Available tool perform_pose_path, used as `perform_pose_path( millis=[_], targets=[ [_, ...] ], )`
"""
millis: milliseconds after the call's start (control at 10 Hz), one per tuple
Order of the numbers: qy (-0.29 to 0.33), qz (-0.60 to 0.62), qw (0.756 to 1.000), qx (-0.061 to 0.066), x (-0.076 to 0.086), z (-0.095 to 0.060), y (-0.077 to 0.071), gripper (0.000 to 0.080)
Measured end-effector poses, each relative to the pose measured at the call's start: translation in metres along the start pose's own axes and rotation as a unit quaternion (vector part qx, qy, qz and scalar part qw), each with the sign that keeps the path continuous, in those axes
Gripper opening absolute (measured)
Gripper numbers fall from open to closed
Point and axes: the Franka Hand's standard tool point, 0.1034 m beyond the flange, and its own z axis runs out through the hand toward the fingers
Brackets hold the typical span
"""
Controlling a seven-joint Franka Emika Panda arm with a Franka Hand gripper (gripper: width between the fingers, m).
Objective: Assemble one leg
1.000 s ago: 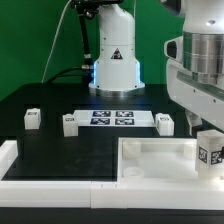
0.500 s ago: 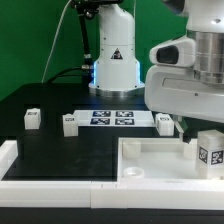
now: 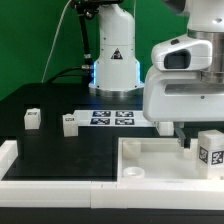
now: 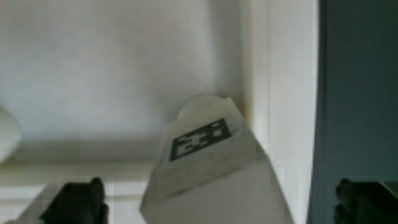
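A leg (image 3: 210,150), a chunky white block with a tag on its face, stands on the large white tray-like part (image 3: 150,160) at the exterior view's right. My gripper (image 3: 186,136) hangs over it, low over the tray part. In the wrist view the leg (image 4: 210,150) shows between my two dark fingertips (image 4: 75,200), which stand wide apart and do not touch it; the gripper (image 4: 219,205) is open. Two more legs (image 3: 32,117) (image 3: 69,123) stand on the black table at the left.
The marker board (image 3: 112,118) lies mid-table in front of the robot base (image 3: 113,70). A white raised edge (image 3: 8,155) runs along the table's left and front. My arm's body hides part of the area by the board's right end.
The arm has turned in place over the tray part. It now partly covers the leg that stood by the marker board's right end.
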Motion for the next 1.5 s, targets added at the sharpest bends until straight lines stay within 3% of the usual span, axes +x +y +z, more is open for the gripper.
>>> perform_pose_path(
  millis=[200,500,700,1100,1500],
  targets=[
    [0.0,-0.061,0.998,-0.002,0.0002,0.0,0.0009,0.0649],
    [0.0,-0.058,0.998,-0.002,0.0002,0.0,0.001,0.0637],
    [0.0,-0.044,0.999,-0.001,0.0002,0.0,0.0011,0.0287],
    [-0.002,0.171,0.985,0.01,0.0001,0.0001,-0.0005,0.029],
    [-0.005,0.396,0.918,0.019,0.0009,0.0002,-0.0005,0.029]
  ],
)
